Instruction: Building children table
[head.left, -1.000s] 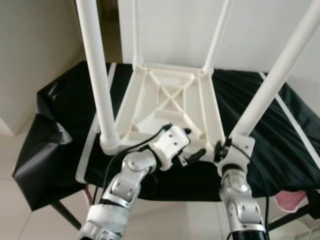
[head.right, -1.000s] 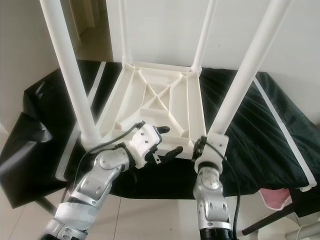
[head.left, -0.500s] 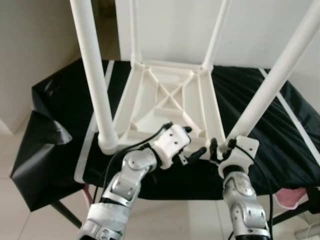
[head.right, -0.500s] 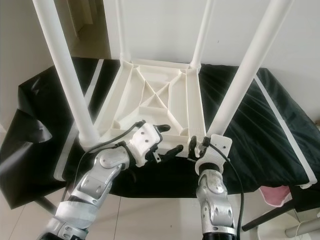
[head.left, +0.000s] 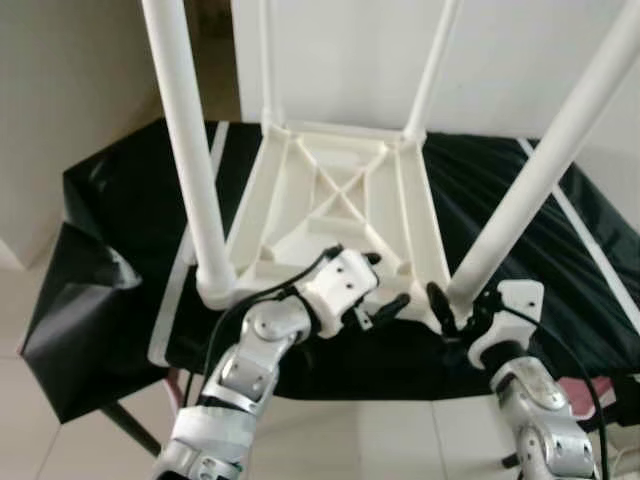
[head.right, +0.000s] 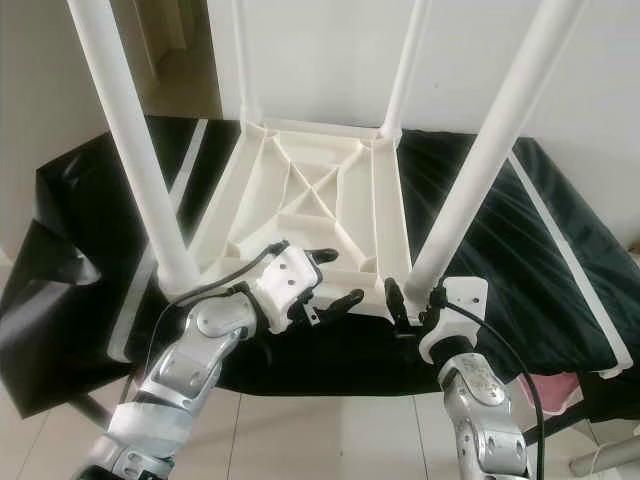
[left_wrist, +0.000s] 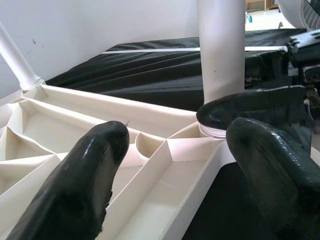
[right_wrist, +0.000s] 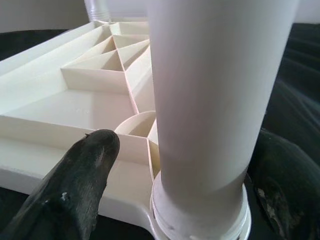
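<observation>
black cloth (head.left: 560, 270) covers the work surface in front of you, with pale stripes running along its sides. on it, at 12 o'clock from you, lies the children's table (head.left: 340, 215) upside down: a white plastic top with its ribbed underside facing up, an x of stiffening ribs in the middle and straight ribs framing it, round sockets at the corners.

count four legs, all white round tubes standing up from the corners: two thick-looking near ones, the near left leg (head.left: 190, 160) at about 10 o'clock and the near right leg (head.left: 545, 170) at about 2 o'clock, and two far ones at the back corners, thin in the head views.

you have two grippers at the near edge. your left gripper (head.left: 378, 288) sits at the near rim of the top, between the two near legs; its fingers (left_wrist: 87, 180) are spread apart with nothing between them, one over the ribbed cells and the other just off the rim. your right gripper (head.right: 412, 300) is at the base of the near right leg; in the right wrist view its fingers (right_wrist: 75, 185) stand either side of that leg where it meets the socket, spread wide. you cannot tell from the pictures whether they touch the tube.

a pink cloth (head.right: 555, 392) shows at about 4 o'clock, below the table edge.
</observation>
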